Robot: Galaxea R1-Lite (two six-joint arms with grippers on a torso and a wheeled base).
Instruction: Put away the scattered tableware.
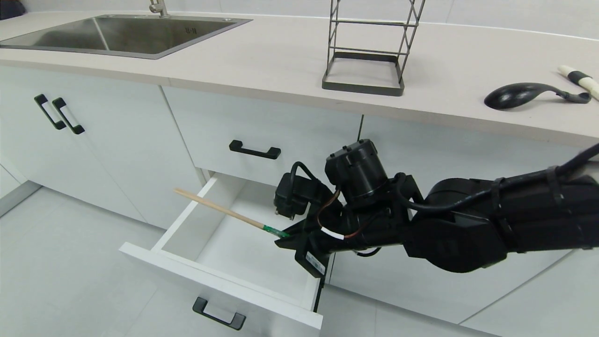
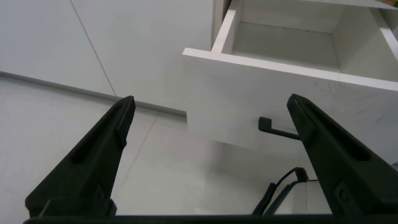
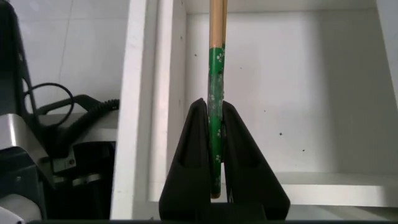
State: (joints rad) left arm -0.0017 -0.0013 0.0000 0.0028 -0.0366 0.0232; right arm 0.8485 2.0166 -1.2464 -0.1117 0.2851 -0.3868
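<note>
Clamped between the closed fingers of the right gripper (image 1: 283, 236) is a wooden chopstick (image 1: 220, 209), gripped by its green-patterned end. In the right wrist view the two black fingers (image 3: 193, 134) are seen pressed against either side of that green section (image 3: 217, 81), with the bare wood running on past the fingertips. The chopstick is held above the open drawer (image 1: 220, 281), slanting up towards the robot's left, so that in the head view its free tip is seen past the drawer's left wall. The white floor of the drawer is seen beneath the stick, and it cannot be told whether anything lies on the part hidden by the arm.

The left gripper (image 2: 211, 99) is held with its fingers spread wide and nothing between them. It is pointed at the drawer's white front panel (image 2: 280, 87), where the black handle (image 2: 273, 127) is seen, and it touches neither.

On the countertop (image 1: 281, 61) a black spoon (image 1: 512, 96) is laid on the robot's right, with a white utensil with a black band (image 1: 580, 79) just beyond its handle. A dark wire rack (image 1: 362, 86) is stood near the middle, well apart from the spoon, and a steel sink (image 1: 121, 35) is set into the counter on the far left.
</note>
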